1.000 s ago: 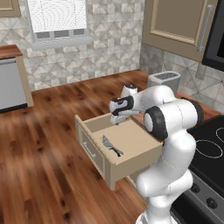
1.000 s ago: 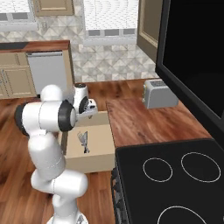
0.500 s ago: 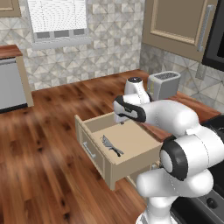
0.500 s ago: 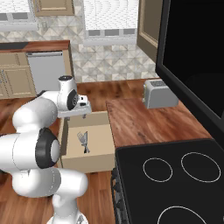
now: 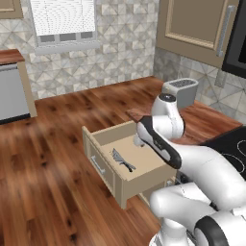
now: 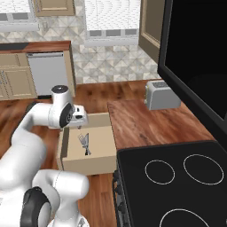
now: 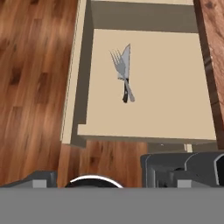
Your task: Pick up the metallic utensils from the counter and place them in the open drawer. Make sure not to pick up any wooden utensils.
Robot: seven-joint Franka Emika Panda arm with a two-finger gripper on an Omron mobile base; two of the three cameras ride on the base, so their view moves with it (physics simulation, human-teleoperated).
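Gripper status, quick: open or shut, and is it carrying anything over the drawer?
Gripper: open, holding nothing, above the open drawer; a fork and the knife already lie inside.

My arm (image 5: 192, 168) is all glossy white rounded shells with dark grey bands at the joints, plus a black strip along one link. Hand (image 6: 79, 116) is white with dark bits.
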